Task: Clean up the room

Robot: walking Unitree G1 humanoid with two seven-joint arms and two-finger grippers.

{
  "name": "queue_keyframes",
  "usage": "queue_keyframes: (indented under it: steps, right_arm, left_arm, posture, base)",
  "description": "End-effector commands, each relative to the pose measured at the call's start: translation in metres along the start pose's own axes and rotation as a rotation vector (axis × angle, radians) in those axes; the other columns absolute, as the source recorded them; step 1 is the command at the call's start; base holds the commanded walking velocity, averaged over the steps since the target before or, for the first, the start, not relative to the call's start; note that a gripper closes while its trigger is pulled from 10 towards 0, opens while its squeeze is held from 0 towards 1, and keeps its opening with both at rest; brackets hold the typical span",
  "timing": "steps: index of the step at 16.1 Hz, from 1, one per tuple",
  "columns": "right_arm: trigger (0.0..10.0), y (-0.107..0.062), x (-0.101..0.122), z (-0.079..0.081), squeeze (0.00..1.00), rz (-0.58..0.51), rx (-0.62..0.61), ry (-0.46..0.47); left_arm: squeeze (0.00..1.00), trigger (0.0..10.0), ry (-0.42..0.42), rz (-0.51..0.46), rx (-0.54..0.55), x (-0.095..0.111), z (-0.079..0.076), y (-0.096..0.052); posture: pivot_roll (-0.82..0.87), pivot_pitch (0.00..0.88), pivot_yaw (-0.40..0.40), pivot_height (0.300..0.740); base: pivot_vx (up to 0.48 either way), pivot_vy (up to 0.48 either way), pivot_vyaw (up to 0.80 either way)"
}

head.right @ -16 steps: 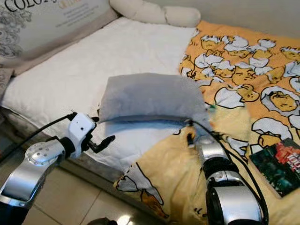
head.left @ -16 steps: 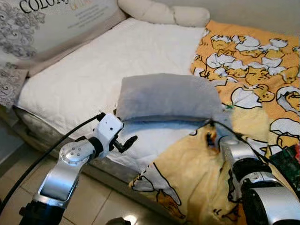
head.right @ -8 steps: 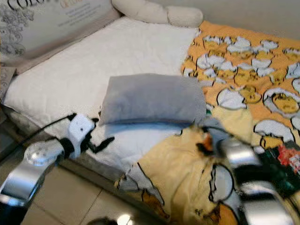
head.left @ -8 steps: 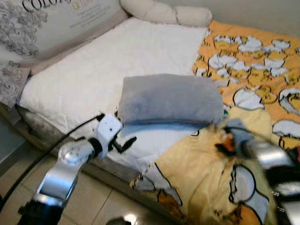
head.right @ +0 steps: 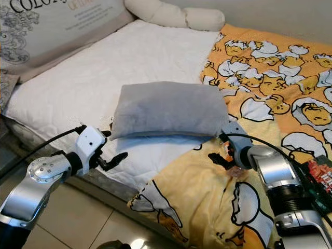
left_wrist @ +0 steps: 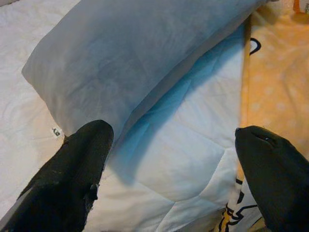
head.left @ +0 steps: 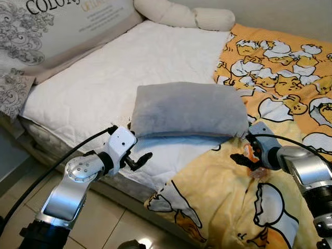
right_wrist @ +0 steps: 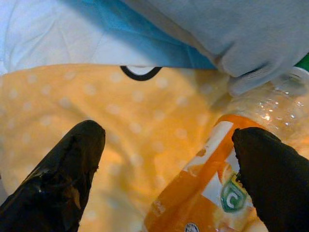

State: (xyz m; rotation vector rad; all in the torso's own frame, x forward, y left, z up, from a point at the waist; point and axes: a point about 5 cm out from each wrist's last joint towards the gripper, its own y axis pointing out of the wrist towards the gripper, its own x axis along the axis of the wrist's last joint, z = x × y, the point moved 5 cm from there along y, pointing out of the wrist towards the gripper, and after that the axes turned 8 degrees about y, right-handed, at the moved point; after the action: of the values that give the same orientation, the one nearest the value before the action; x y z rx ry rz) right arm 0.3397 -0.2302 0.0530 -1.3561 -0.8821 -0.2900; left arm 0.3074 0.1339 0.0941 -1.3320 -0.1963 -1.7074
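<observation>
Barely started, judging by the bed. Right gripper [right_wrist: 164, 179] sits low over the yellow duck-print blanket [head.left: 218, 207], just beside the near right corner of the grey rectangular cushion [head.left: 188, 109]. Its jaws stand apart, one finger over a clear plastic bottle with an orange label [right_wrist: 212, 188] that lies on the blanket, cap end tucked against the cushion corner. One finger [right_wrist: 273, 179] looks touching or nearly touching the bottle's side; the other finger [right_wrist: 63, 179] is well apart from it, so no grip yet.

Left gripper [left_wrist: 174, 159] hovers at the mattress edge near the cushion's other near corner, jaws wide apart, holding nothing.

Done so far: nothing I can confirm as put away.

Left to do, as I read it:
- close on the bottle and remove it
- cushion lies loose mid-bed on the white quilted mattress [head.left: 129, 67], probably belongs at the head end
- blanket is bunched and hanging off the near edge, needs straightening
- a dark book-like item [head.right: 321, 179] lies on the blanket at far right; can't tell exactly what it is
</observation>
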Motion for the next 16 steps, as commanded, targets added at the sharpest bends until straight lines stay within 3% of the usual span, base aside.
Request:
queue_keyframes:
  steps: [1,3,4,5,6,7,8,10,13,16]
  right_arm:
    - [10.0,0.002,0.003,-0.013,1.00,-0.005,-0.100,0.049]
    - [10.0,0.006,0.004,-0.020,1.00,-0.022,-0.184,0.141]
    - [10.0,0.014,0.002,-0.019,1.00,-0.026,-0.210,0.234]
    - [10.0,0.014,0.002,-0.019,1.00,-0.026,-0.210,0.234]
    - [10.0,0.026,-0.009,-0.012,0.00,0.021,-0.214,0.256]
    - [10.0,0.032,-0.014,-0.012,0.00,0.037,-0.243,0.286]
    - [8.0,0.035,-0.018,-0.014,0.00,0.046,-0.276,0.317]
    - [0.0,0.037,-0.022,-0.018,0.00,0.058,-0.315,0.335]
    - [0.0,0.038,-0.025,-0.024,0.00,0.077,-0.392,0.310]
    - [0.0,0.039,-0.027,-0.024,0.00,0.078,-0.393,0.329]
  left_arm:
    - [0.00,10.0,0.021,-0.002,-0.015,0.003,0.000,0.001]
    - [0.00,10.0,0.023,-0.002,-0.019,0.002,-0.002,0.001]
    - [0.00,10.0,0.021,-0.005,-0.024,0.003,-0.003,0.001]
    - [0.00,10.0,0.021,-0.005,-0.024,0.003,-0.003,0.001]
    - [0.00,10.0,0.011,-0.024,-0.044,0.007,-0.007,0.002]
    - [0.00,10.0,0.013,-0.031,-0.060,0.009,-0.009,0.002]
    - [0.00,10.0,0.016,-0.036,-0.071,0.011,-0.010,0.002]
    - [0.00,10.0,0.019,-0.041,-0.090,0.012,-0.012,0.002]
    - [0.00,10.0,0.009,-0.049,-0.118,0.014,-0.016,-0.002]
    - [0.00,10.0,0.010,-0.048,-0.123,0.013,-0.016,-0.002]
  posture:
    - [-0.06,0.000,0.038,0.740]
    - [-0.06,0.000,0.031,0.740]
    - [-0.06,0.000,0.029,0.740]
    - [-0.06,0.000,0.029,0.740]
    - [-0.06,0.000,0.029,0.740]
    - [-0.05,0.000,0.028,0.740]
    - [-0.05,0.000,0.027,0.740]
    - [-0.05,0.000,0.027,0.740]
    - [-0.04,0.000,0.019,0.740]
    - [-0.04,0.000,0.018,0.740]
  base:
    - [0.000,0.000,0.00]
    - [0.000,0.000,0.00]
    - [0.000,0.000,0.00]
    - [0.000,0.000,0.00]
    - [0.000,0.000,0.00]
    - [0.000,0.000,0.00]
    - [0.000,0.000,0.00]
    - [0.000,0.000,0.00]
    - [0.000,0.000,0.00]
    - [0.000,0.000,0.00]
